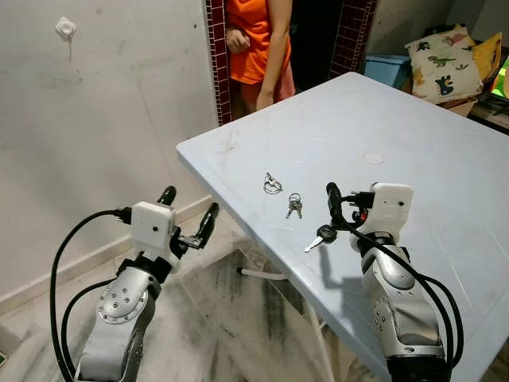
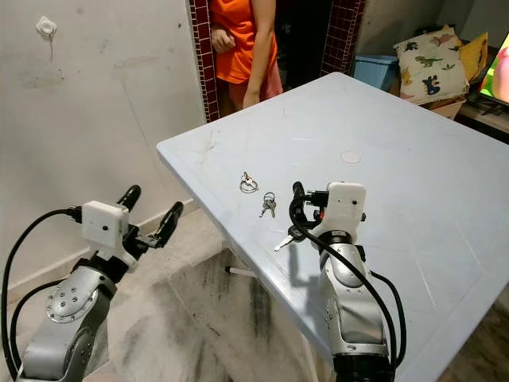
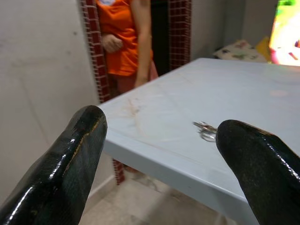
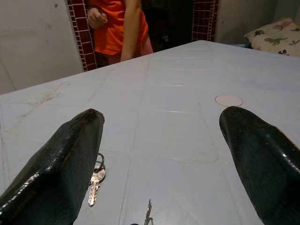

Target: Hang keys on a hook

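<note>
Pale table (image 1: pixel 445 159) — keys (image 1: pixel 294 206), wall hook (image 1: pixel 65 29)

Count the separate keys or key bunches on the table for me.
3: a ring bunch farthest along the table, a small pair in the middle, and a single key beside the right gripper. None look hidden.

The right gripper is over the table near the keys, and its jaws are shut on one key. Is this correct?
Not quite. The right gripper is over the table near the keys, but its jaws are open and hold nothing. The right wrist view shows the two fingers wide apart with the bare tabletop between them.
</note>
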{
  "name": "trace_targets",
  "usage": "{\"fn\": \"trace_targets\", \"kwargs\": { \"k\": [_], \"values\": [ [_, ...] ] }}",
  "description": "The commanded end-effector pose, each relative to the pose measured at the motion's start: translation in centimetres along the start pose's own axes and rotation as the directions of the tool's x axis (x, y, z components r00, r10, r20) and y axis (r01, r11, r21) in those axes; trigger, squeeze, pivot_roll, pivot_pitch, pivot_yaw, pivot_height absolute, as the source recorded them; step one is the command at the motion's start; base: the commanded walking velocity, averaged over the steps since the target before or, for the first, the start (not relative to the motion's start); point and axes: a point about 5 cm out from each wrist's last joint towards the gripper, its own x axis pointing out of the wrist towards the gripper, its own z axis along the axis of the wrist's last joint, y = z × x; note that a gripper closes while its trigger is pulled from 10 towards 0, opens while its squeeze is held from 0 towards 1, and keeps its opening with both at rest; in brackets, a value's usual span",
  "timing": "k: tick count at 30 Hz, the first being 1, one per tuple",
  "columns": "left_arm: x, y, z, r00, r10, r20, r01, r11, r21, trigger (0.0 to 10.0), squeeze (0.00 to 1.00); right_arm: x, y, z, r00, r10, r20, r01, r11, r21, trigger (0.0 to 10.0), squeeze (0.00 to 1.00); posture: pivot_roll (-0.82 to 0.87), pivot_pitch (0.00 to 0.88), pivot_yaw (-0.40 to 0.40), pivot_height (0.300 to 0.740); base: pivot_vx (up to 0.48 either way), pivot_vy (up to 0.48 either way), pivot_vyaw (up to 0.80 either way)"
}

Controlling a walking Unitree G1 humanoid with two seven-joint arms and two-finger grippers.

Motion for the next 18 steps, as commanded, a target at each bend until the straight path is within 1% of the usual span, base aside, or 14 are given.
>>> {"fn": "trace_targets", "kwargs": {
  "k": [1,13,18],
  "values": [
    [0.23,0.64,0.15,1.000,0.029,0.006,-0.029,0.999,0.018,10.0,1.00,-0.06,-0.18,-0.32,1.000,-0.008,-0.020,0.008,1.000,0.014,10.0,1.00,-0.02,0.000,0.035,0.740,0.000,0.000,0.00],
    [0.41,0.71,0.09,0.999,0.038,0.006,-0.038,0.999,0.019,10.0,1.00,-0.19,-0.24,-0.36,1.000,-0.010,-0.023,0.010,1.000,0.027,10.0,1.00,-0.02,0.000,0.036,0.740,0.000,0.000,0.00],
    [0.51,0.85,-0.55,0.997,0.072,-0.041,-0.070,0.996,0.048,10.0,1.00,-0.24,-0.29,-0.39,1.000,-0.014,-0.021,0.015,1.000,0.027,10.0,1.00,-0.02,0.000,0.035,0.740,0.000,0.000,0.00]
  ]
}}
